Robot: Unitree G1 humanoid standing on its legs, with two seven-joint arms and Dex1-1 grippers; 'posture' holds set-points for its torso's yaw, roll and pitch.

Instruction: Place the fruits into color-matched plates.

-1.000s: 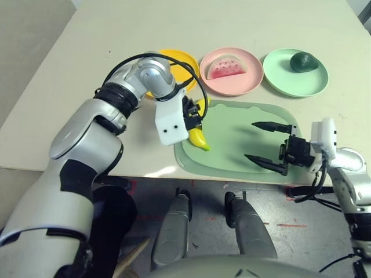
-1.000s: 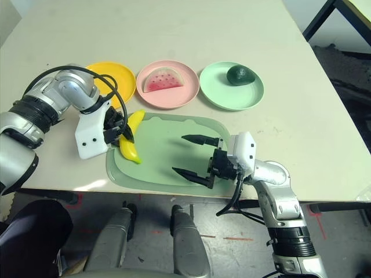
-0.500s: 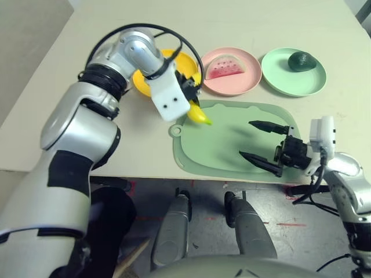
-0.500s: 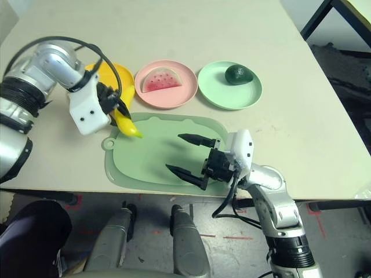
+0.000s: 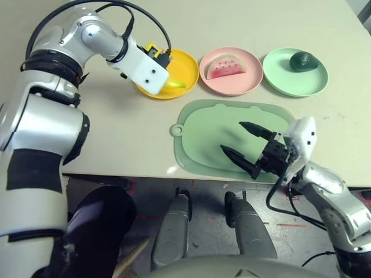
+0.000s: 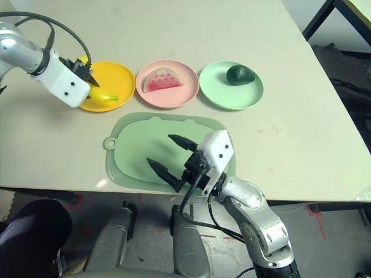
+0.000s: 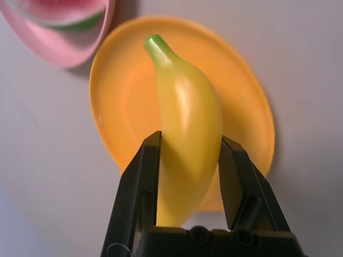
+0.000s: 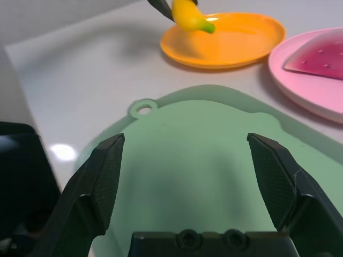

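Left pincer (image 7: pixel 190 160) clamping the banana (image 7: pixel 187 139) between both fingers, holding it just over the yellow plate (image 5: pixel 185 63), green tip pointing toward the pink plate (image 5: pixel 232 84). Right pincer (image 5: pixel 240 145) hanging spread wide, gripping nothing, hovering above the pale green cutting mat (image 5: pixel 203 127) near the counter (image 5: pixel 116 139) front edge. Watermelon wedge (image 5: pixel 228 65) sitting on the pink plate, avocado (image 5: pixel 303 61) sitting on the mint green plate (image 5: pixel 290 81). Three plates lining up in a row behind the mat.
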